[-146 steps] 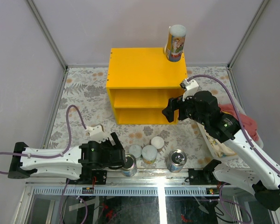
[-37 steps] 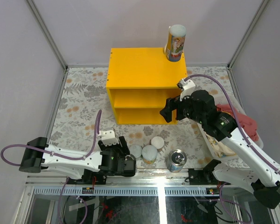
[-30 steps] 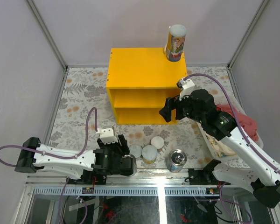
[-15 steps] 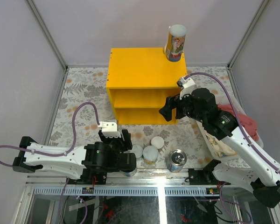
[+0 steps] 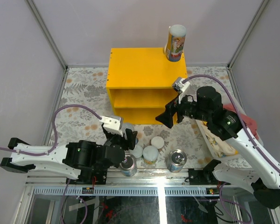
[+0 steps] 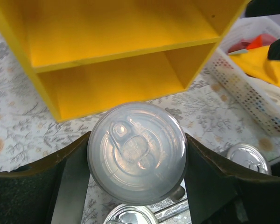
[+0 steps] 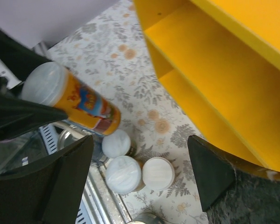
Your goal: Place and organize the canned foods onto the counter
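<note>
My left gripper (image 5: 127, 136) is shut on a tall orange-labelled can (image 5: 129, 129) with a white lid and holds it off the table in front of the yellow counter (image 5: 144, 65). The left wrist view shows its lid (image 6: 136, 151) pressed between both fingers. A second tall can (image 5: 176, 43) stands on the counter's back right corner. Three small white-lidded cans (image 5: 149, 153) are grouped on the table, with one silver-lidded tin (image 5: 128, 165) to their left and another (image 5: 178, 160) to their right. My right gripper (image 5: 165, 119) hangs open and empty by the counter's lower right front.
A white basket (image 5: 219, 144) of red and yellow cloth sits at the right, under my right arm. Both counter compartments (image 6: 116, 84) are open to the front. A metal rail (image 5: 154, 173) runs along the near table edge. Grey walls enclose the floral table.
My left gripper has risen from beside the near tin and moved toward the counter with the tall can. The right gripper's jaws have narrowed a little and it has shifted slightly left.
</note>
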